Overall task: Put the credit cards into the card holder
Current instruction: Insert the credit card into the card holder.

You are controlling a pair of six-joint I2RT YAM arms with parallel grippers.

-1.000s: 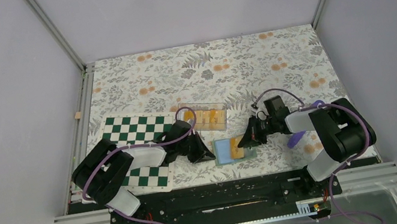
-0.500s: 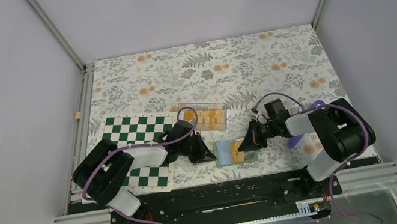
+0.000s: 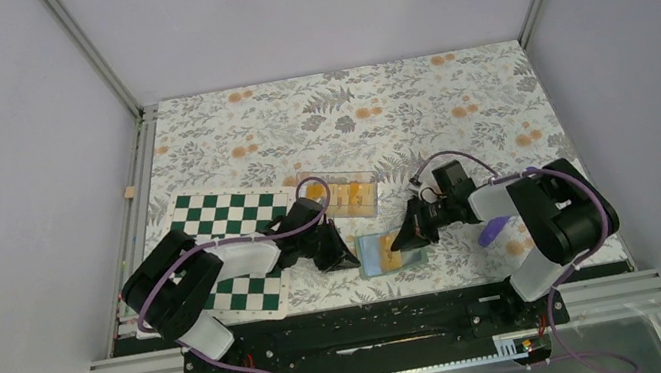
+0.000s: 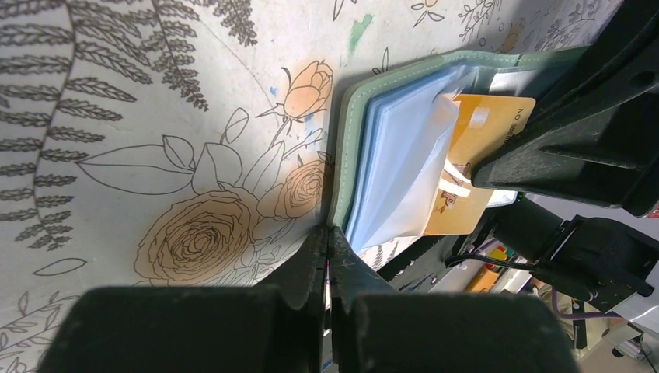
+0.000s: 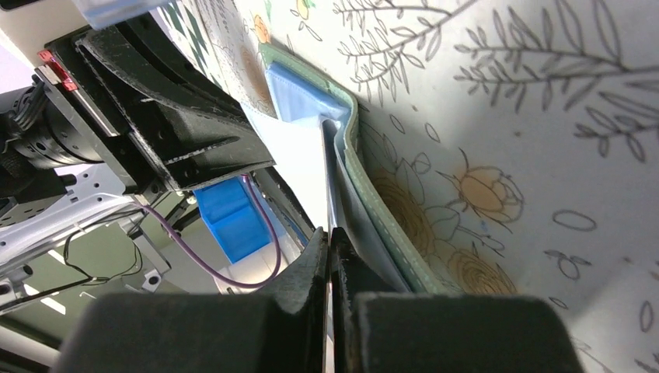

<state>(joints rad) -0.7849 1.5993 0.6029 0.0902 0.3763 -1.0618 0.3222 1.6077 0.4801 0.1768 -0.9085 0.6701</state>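
One orange credit card [image 4: 475,148] sits partly tucked into a clear sleeve of the open card holder [image 4: 353,132], its outer end under the right fingers [image 5: 317,256]. These are clenched tight, tips against the sleeves; whether a sheet is pinched between them cannot be told. The left fingers [image 4: 314,256] are clenched too, holding nothing, tips touching the holder's green rim on the opposite side. The holder lies flat between both sets of fingers. Just beyond the left fingers, more cards [image 3: 340,195] rest in a clear tray [image 3: 375,195]; a chequered board [image 3: 225,214] lies under the left arm. The counter [image 3: 345,113] has a floral cover, enclosed by plain pale walls [image 3: 307,8].
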